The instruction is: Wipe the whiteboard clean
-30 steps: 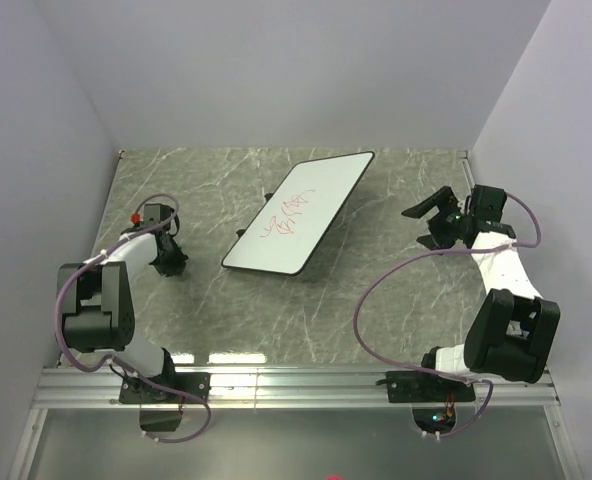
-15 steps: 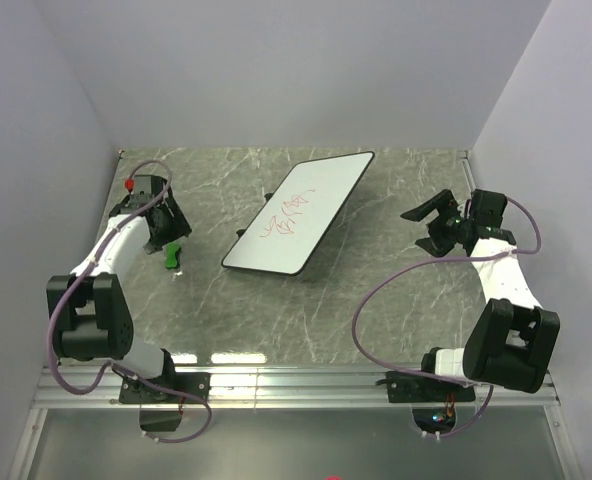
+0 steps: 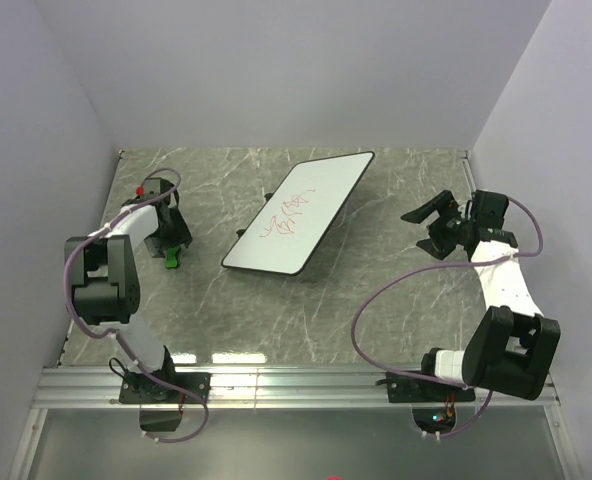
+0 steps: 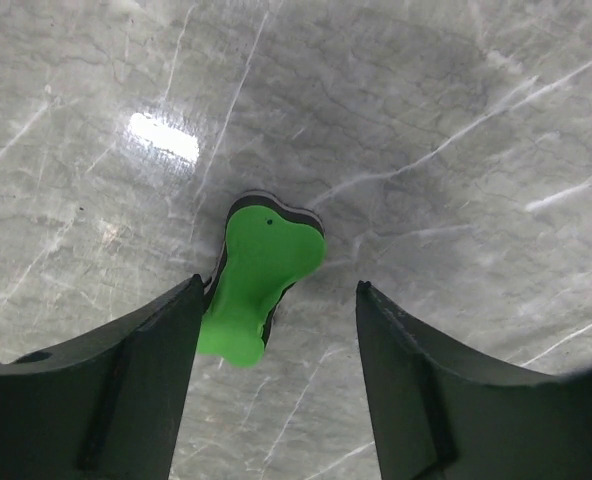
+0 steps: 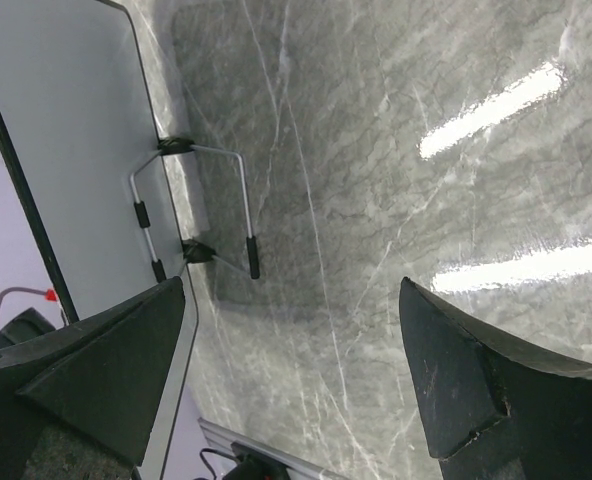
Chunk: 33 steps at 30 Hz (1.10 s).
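White-and-black arms [image 3: 126, 235] — purple cables [image 3: 381, 300]

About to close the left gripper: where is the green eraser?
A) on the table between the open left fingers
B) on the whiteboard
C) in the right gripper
A: the left wrist view shows the green eraser lying on the table between the open fingers of the left gripper.

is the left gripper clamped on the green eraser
No, in the left wrist view the left gripper has its jaws wide open, and the green eraser lies on the table below them.
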Each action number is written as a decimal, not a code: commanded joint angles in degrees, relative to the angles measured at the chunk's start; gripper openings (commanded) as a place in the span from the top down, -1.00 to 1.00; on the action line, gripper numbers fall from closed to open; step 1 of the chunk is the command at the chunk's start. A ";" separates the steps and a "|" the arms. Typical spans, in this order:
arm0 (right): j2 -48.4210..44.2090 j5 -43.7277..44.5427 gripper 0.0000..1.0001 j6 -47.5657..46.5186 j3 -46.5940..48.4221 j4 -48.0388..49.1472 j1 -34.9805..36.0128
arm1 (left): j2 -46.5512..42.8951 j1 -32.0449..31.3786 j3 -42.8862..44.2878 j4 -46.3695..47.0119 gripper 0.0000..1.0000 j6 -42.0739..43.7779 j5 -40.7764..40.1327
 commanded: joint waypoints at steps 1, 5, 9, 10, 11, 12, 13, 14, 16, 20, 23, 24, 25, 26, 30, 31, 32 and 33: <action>-2.63 0.56 -0.89 -1.55 -0.33 -0.95 0.08 | -0.10 0.22 1.22 2.08 -0.30 0.64 0.16; -2.81 0.57 -0.88 -1.55 -0.94 -0.77 0.08 | 0.78 0.23 0.60 2.96 -0.26 0.38 0.16; -2.72 0.39 -0.88 -1.38 -0.68 -0.34 0.08 | 2.27 0.31 1.21 2.43 -0.23 0.29 -0.45; -2.37 0.39 -0.88 -1.38 -0.51 -0.34 0.08 | 2.45 0.40 1.12 2.43 -0.23 0.29 -0.80; -2.37 0.30 -0.88 -1.29 -0.42 -0.25 0.08 | 2.62 0.57 1.04 2.43 -0.23 0.20 -1.07; -2.28 0.22 -0.89 -1.29 -0.33 -0.25 0.08 | 2.71 0.66 1.04 2.34 -0.22 0.20 -1.33; -2.19 0.21 -0.89 -1.29 -0.24 -0.25 0.08 | 2.89 0.84 0.86 2.52 -0.22 0.11 -0.98; -2.36 0.39 -0.89 -1.20 -0.24 -0.16 0.08 | 2.89 1.19 0.86 2.61 -0.21 0.11 -0.63; -2.37 0.48 -0.88 -1.20 -0.33 0.02 0.08 | 3.24 1.28 0.95 2.43 -0.16 -0.06 -0.10; -2.45 0.65 -0.88 -1.20 -0.42 0.02 0.08 | 2.80 1.28 0.51 2.34 -0.05 -0.68 1.04; -2.45 0.57 -0.88 -0.76 -0.33 0.37 0.08 | 1.75 1.10 -0.63 2.52 0.16 -1.12 1.92; -2.37 0.48 -0.89 -0.76 -0.33 0.63 0.00 | 1.40 1.10 -1.16 2.52 0.20 -1.38 2.09; -2.37 0.22 -0.88 -0.50 -0.33 0.81 0.17 | 1.22 1.02 -1.42 2.43 0.21 -1.38 2.10; -2.28 0.13 -0.89 -0.24 -0.24 1.24 0.08 | 1.13 0.84 -1.60 2.34 0.22 -1.56 2.18; -2.10 -0.22 -0.89 0.47 0.46 2.04 0.17 | 0.34 0.49 -2.56 1.99 0.21 -1.73 2.53; -2.02 -0.31 -0.89 0.64 0.64 2.21 0.08 | 0.08 0.40 -2.74 1.90 0.21 -1.91 2.54; -2.01 -1.10 -0.89 1.08 0.99 2.91 0.17 | -0.18 0.14 -2.83 1.73 0.20 -2.08 2.80; -1.93 -1.36 -0.89 1.26 1.25 3.26 0.17 | -0.36 -0.12 -3.27 1.73 0.18 -2.09 3.32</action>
